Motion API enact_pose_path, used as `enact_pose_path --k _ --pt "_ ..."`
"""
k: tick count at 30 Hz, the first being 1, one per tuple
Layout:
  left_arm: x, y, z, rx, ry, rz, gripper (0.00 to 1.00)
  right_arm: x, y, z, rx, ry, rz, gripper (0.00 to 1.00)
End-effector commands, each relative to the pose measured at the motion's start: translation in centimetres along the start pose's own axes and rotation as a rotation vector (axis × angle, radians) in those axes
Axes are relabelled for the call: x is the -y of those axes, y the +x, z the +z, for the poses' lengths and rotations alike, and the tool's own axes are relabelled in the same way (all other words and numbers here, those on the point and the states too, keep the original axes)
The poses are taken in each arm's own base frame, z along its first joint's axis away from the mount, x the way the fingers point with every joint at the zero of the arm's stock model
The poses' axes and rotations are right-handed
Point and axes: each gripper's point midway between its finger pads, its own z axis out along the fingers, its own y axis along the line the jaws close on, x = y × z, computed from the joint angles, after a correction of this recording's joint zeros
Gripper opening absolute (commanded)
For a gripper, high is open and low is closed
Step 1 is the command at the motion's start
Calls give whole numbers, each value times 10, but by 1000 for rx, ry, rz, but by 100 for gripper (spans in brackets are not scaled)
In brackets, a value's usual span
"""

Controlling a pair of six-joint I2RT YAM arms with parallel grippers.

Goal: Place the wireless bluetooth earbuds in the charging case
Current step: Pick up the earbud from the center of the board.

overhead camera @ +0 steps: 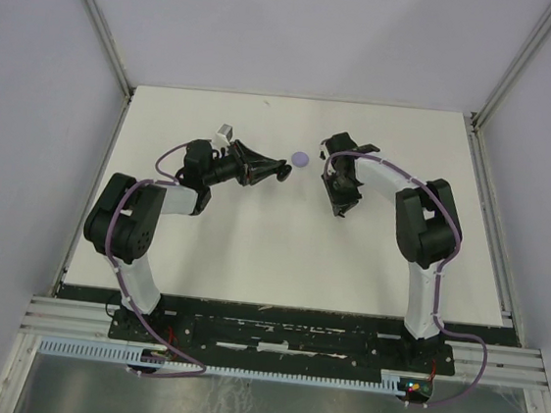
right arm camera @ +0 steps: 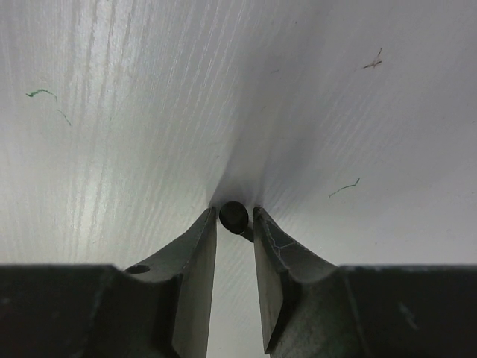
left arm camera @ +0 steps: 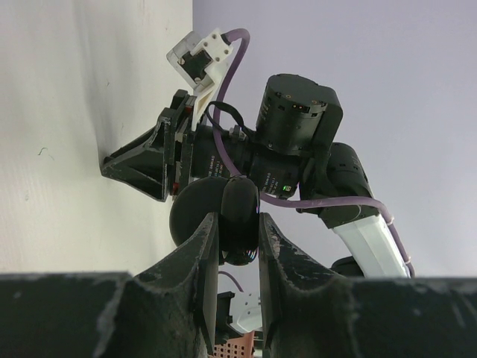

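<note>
My left gripper is held out over the middle of the table, shut on a black round charging case. In the left wrist view the case stands on edge between my left gripper's tips, with a dark disc of it showing behind. My right gripper points down at the table. In the right wrist view its tips stand around a tiny black earbud that rests against the white surface. No other earbuds are in view.
A lilac round puck lies on the white table between the two grippers, a little further back. White walls enclose the table at the back and sides. The right arm's wrist fills part of the left wrist view.
</note>
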Motion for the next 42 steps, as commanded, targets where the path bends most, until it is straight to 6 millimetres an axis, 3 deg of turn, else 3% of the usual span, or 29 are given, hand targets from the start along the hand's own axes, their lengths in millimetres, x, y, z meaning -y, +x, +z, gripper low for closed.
enact_pose_path --k 1,7,36,40,42 --pt "24 0 -5 -1 71 77 3 -1 -6 9 5 -3 -10 33" --pt "25 -1 -4 -2 74 78 3 1 -6 11 0 7 -13 29" --pt "27 -1 -5 0 75 80 3 2 -11 21 1 18 -11 33" --pt "28 -1 -6 1 76 80 3 2 -10 21 -3 19 -12 30" --pt "28 -2 -6 2 75 80 3 2 -10 21 -3 18 -12 24"
